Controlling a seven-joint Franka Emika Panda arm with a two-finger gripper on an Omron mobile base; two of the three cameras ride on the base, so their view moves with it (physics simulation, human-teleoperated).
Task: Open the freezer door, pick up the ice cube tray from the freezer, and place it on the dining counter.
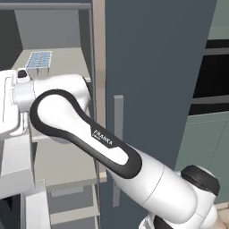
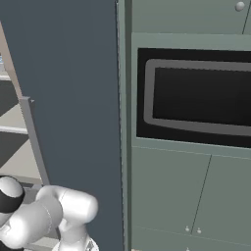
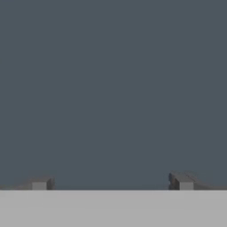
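Observation:
The freezer (image 1: 58, 147) stands open on the left, its light grey shelves showing. On the upper shelf lies the ice cube tray (image 1: 39, 59), pale grey with light blue cubes. My arm reaches left across the opening, and the white hand (image 1: 11, 105) sits at the left edge, below and left of the tray. White door bins (image 1: 15, 172) of the swung-out freezer door show at lower left. In the hand view my gripper (image 3: 111, 182) is open with nothing between its fingertips (image 3: 181, 181), close to a flat slate-grey surface (image 3: 113, 88). The dining counter is out of view.
The plain slate-grey door (image 1: 156, 80) with its grey bar handle (image 1: 118, 134) stays closed right of the opening. Further right stand teal cabinets (image 2: 196, 196) with a built-in black oven (image 2: 196, 95). The freezer's shelves (image 2: 10, 130) peek in at the left edge.

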